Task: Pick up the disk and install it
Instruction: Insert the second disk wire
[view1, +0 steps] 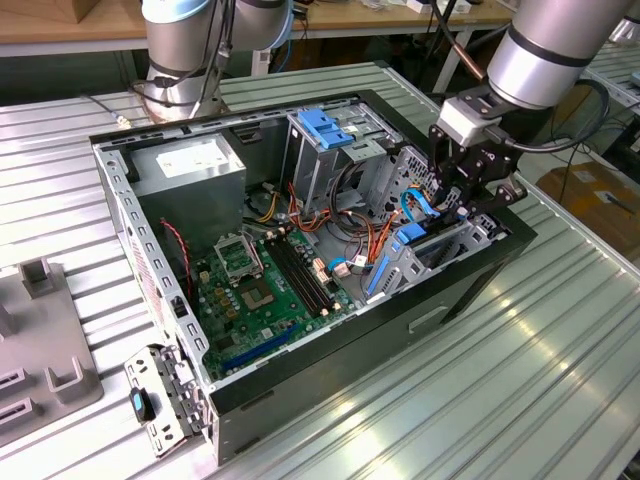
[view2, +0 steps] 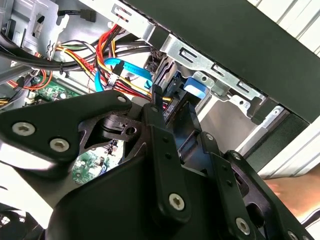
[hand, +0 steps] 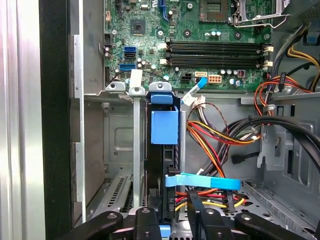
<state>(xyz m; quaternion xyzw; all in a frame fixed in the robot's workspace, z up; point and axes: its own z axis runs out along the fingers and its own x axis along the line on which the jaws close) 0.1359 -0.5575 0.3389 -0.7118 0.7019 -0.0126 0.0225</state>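
One gripper (view1: 462, 196), deep in the PC case (view1: 470, 290)
Fingers clenched on the disk (hand: 164, 150), standing on edge in its drive bay, 3 o'clock of the motherboard (view1: 270, 285).

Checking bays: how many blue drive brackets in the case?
2: one bracket atop the centre cage, one on the disk under the gripper. More may be hidden.

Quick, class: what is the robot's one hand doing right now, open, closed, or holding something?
Hand: closed on the blue-railed black disk, which stands on edge in the drive bay of the open black computer case.
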